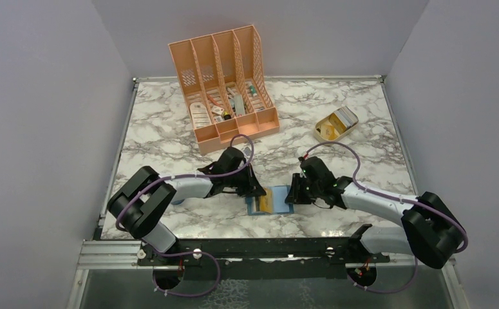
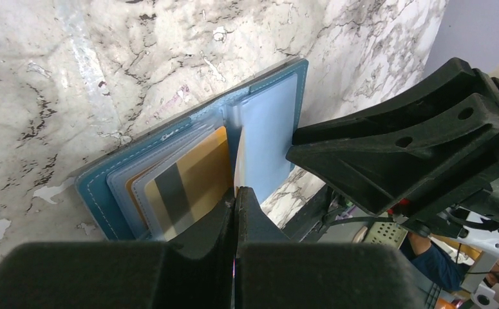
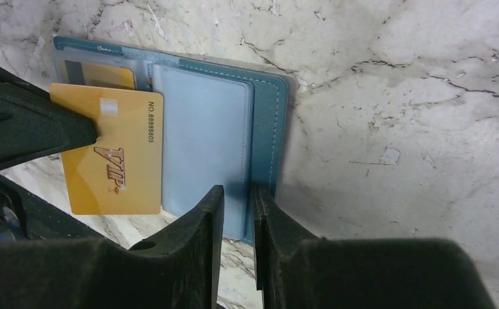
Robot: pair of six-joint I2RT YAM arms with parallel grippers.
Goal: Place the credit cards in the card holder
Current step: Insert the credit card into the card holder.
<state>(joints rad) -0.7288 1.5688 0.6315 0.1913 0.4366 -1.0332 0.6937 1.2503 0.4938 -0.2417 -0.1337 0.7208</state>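
Note:
The teal card holder (image 1: 254,207) lies open on the marble between the two arms. One gold credit card with a dark stripe (image 2: 182,187) sits in a clear sleeve on the holder's left half. My left gripper (image 2: 235,193) is shut on a second gold credit card, marked VIP (image 3: 121,154), and holds it over the middle of the holder (image 3: 269,129), partly covering the pale blue right sleeve. My right gripper (image 3: 234,193) stands over the right edge of the holder's right half, its jaws a narrow gap apart with nothing clearly pinched between them.
A peach desk organizer (image 1: 224,84) with small items stands at the back centre. A tan oval tray (image 1: 337,123) holding cards sits at the back right. Grey walls close in the table on the left, the right and the back.

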